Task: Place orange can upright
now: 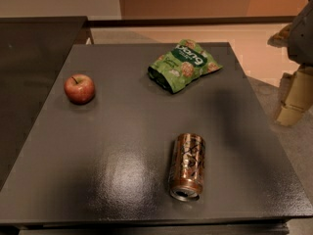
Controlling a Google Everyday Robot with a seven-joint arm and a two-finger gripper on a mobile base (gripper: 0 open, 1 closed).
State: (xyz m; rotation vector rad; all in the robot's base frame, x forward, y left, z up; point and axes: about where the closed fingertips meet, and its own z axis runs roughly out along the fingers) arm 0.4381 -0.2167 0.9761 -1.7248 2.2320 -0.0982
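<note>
**Orange can on its side on the counter, pincer off to the right**

We see the small coppery orange-brown metal can (pixel 187 165) lying on its side on the dark grey, finely speckled counter (pixel 112 151), in the near right part of the top. Its smooth cylinder runs roughly front to back. The silver top with the tab opening faces the near edge, and dark scribbled markings wrap its wall.

A round, glossy red apple (pixel 79 88) with a short stem sits well apart at the far left. A crinkled green foil snack bag (pixel 182 64) lies flat toward the far edge, puffed and creased.

The pincer (pixel 293 80), of beige blocky parts under a grey housing, hangs beyond the counter's right edge, well apart from the can and touching nothing. It is wide open. A soft sheen shows on the counter left of the can.
</note>
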